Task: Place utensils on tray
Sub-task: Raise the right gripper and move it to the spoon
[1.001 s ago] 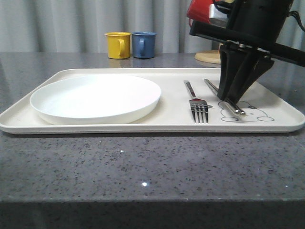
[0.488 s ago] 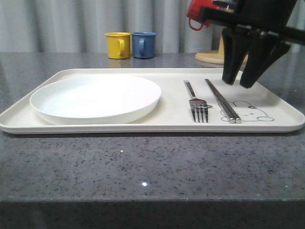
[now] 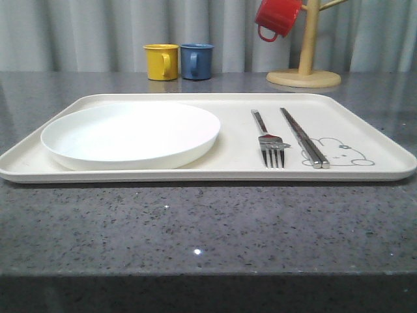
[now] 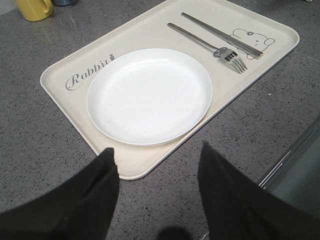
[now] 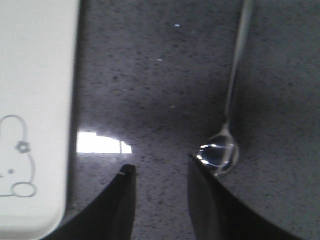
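The cream tray (image 3: 365,124) holds the white plate (image 3: 130,134) on its left half. To the right lie the silver fork (image 3: 268,140) and the metal chopsticks (image 3: 303,137), side by side by the rabbit drawing. In the left wrist view the tray (image 4: 65,67), plate (image 4: 149,95), fork (image 4: 210,44) and chopsticks (image 4: 220,35) show ahead of my open left gripper (image 4: 157,157), which hovers over the counter off the tray's corner. My right gripper (image 5: 159,167) is open over bare counter between the tray edge (image 5: 40,75) and the spoon (image 5: 225,135), whose bowl lies beside one finger.
A yellow mug (image 3: 161,61) and a blue mug (image 3: 197,60) stand at the back of the grey counter. A red mug (image 3: 277,17) hangs on a wooden mug tree (image 3: 305,59) at the back right. The counter's front edge runs close below the tray.
The right arm let go of the chopsticks on the tray, rose and left the front view. It now hangs over the counter by the spoon.
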Motion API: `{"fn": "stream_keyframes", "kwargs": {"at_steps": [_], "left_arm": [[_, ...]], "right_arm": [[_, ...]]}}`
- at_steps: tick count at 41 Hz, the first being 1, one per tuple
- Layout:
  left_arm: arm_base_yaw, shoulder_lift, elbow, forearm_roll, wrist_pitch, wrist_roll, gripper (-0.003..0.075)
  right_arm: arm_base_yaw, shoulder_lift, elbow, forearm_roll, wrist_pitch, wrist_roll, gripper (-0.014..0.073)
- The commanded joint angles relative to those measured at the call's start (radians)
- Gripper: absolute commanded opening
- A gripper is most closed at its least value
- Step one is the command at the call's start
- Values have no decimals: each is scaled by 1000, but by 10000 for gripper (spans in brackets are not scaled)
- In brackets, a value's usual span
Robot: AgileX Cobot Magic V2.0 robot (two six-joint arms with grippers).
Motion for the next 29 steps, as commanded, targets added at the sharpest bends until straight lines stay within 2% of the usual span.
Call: {"fn": "stream_keyframes", "kwargs": {"at_steps": [1,10,29], "left_arm": [[-6,2,-25,-5,-75,-8,358],[-6,2,-25,-5,-75,-8,358],[-6,2,-25,-5,-75,-8,358]], "right_arm": [[-81,-14,-20,-8,-27,-47,290],[-176,72,-21,54,-51,-89,290],[-180,215,-23,54,-183,-97,290]]}}
